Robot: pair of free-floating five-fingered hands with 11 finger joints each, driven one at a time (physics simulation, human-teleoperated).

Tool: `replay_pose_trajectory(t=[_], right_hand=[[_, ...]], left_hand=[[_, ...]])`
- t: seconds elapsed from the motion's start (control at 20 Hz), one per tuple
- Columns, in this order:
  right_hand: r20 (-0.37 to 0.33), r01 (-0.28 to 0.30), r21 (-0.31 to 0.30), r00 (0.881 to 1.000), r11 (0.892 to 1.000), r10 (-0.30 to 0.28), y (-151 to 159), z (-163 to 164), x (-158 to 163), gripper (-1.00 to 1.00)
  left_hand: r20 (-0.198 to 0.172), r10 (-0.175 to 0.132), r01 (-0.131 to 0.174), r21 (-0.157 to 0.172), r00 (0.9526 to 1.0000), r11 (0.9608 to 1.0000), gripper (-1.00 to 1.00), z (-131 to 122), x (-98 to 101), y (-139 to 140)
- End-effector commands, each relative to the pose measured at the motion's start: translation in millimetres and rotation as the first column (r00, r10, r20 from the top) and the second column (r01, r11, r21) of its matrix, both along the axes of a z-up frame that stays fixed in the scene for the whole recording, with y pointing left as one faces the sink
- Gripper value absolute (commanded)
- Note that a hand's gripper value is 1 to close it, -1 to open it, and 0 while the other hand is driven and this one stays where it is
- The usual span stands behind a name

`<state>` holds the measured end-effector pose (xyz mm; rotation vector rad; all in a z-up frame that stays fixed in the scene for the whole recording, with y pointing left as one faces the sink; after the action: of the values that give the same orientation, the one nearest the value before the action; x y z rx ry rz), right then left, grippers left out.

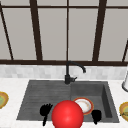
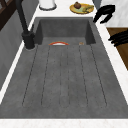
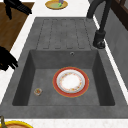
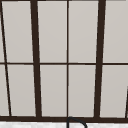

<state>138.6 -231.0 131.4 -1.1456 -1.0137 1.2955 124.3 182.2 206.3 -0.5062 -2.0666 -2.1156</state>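
Two robot hands hang at the near edge of the sink (image 1: 30, 100), and you can see both from the front. Your left robot hand (image 1: 45, 110) floats in front of the near left edge of the sink, beside the ribbed draining side, its fingers spread straight and holding nothing. Your right robot hand (image 1: 96, 115) sits in front of the near right edge, beside the deep basin; its fingers are curved and open, holding nothing (the front view shows it as a dark compact shape).

A plate (image 3: 71, 82) with a red rim and a white middle lies flat on the basin floor, nearest your right robot hand but well below it and not touched. A small round thing (image 3: 37, 91) lies left of the plate in the right side view.

A big red ball (image 1: 67, 114) shows between the two hands in the front view. A black tap (image 1: 70, 72) stands at the far side of the sink. On the bench, a yellow dish (image 1: 3, 99) lies far left and another (image 1: 124, 110) far right.
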Motion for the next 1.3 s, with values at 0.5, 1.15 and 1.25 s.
replay_pose_trajectory(t=[0.5, 1.15, 1.25], right_hand=[[0.019, -0.017, 0.029, 1.0, 0.999, 0.016, 3, -14, 2, -1.0], [0.104, 0.03, 0.03, 0.994, 0.999, -0.033, 25, 20, 71, -1.0], [0.128, 0.031, 0.025, 0.991, 0.999, -0.034, 29, 25, 85, -1.0]], left_hand=[[0.027, -0.002, 0.002, -0.002, 0.9996, 1.0, 0.0, -1, 0.7, -4], [0.044, 0.008, -0.008, -0.011, 0.999, 0.9999, 0.0, -2, 1.2, -4], [0.045, 0.009, -0.009, -0.012, 0.999, 0.9999, 0.0, -2, 1.3, -4]])
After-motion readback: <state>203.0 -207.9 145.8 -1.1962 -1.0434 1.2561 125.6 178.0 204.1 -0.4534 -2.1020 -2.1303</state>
